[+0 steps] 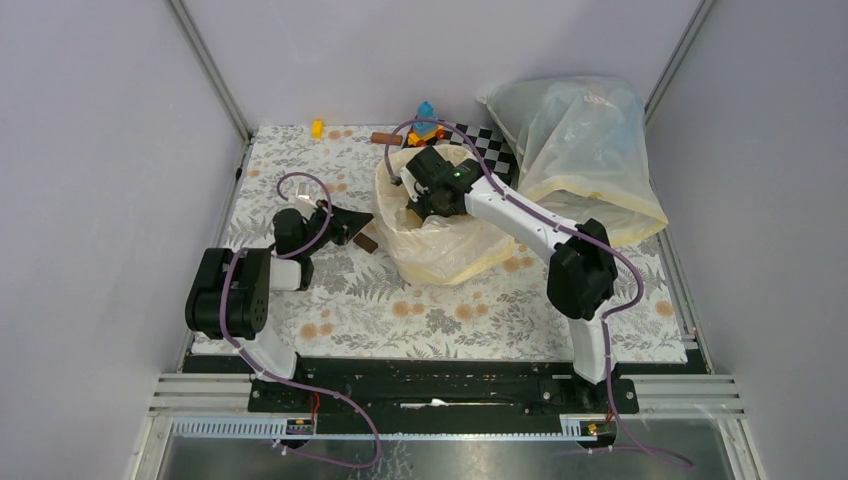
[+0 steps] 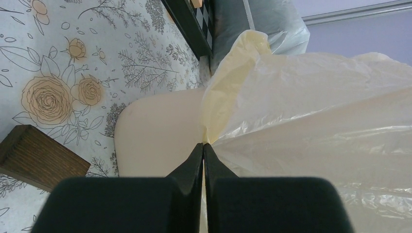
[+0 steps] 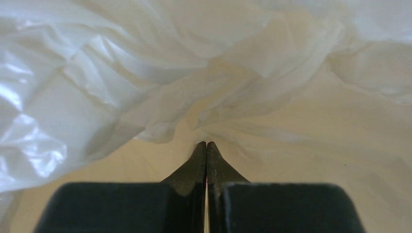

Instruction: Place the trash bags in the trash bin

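The cream-beige trash bin [image 1: 455, 262] stands mid-table, with the crinkly cream-yellow trash bag [image 1: 470, 240] draped in and over its mouth. My left gripper [image 1: 362, 226] is at the bin's left side, shut on the bag's edge. In the left wrist view its jaws [image 2: 203, 145] pinch the bag [image 2: 311, 111] against the bin's smooth wall [image 2: 155, 131]. My right gripper [image 1: 418, 203] reaches down into the bin mouth. In the right wrist view it [image 3: 206, 143] is shut where the bag's folds [image 3: 252, 92] gather at its tips.
A big whitish-clear bulging sack [image 1: 585, 150] sits back right. A checkerboard [image 1: 492, 146], small toys [image 1: 428, 122], a yellow block [image 1: 318, 128] and a brown block [image 1: 385, 138] lie at the back. A wooden block [image 1: 365, 243] lies by the left gripper and also shows in the left wrist view [image 2: 39, 155].
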Controlling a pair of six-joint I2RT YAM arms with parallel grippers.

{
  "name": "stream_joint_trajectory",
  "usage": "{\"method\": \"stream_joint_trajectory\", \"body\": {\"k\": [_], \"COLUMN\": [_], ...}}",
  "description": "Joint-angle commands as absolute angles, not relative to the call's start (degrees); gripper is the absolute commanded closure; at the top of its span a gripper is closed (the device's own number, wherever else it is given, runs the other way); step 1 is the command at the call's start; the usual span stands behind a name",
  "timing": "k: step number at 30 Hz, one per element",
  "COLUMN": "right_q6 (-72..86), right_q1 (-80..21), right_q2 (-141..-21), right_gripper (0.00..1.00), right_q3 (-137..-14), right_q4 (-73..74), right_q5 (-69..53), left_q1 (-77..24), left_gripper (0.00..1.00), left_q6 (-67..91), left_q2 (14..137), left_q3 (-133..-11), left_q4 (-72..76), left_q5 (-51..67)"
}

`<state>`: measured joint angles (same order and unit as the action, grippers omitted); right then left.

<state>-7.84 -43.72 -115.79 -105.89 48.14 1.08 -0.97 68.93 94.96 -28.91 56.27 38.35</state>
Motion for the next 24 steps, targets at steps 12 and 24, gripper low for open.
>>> {"method": "stream_joint_trajectory", "body": {"k": [12, 24], "right_q6": [-11.3, -9.7], "right_q1": [-43.5, -41.2], "right_q2": [-119.6, -126.4], "right_gripper": [1.0, 1.0], "right_q3": [-105.7, -109.8], "right_q4": [52.1, 57.9], "right_q5": [-4.5, -6.1], "left_q1": [-1.4, -2.4], "left_gripper": [1.0, 1.0], "left_q6": [63.7, 61.7], "left_q2": [92.6, 90.9], "left_q3": [-31.5, -31.9], "left_q4": [52.7, 50.0], "left_q5": [36.1, 35.2]}}
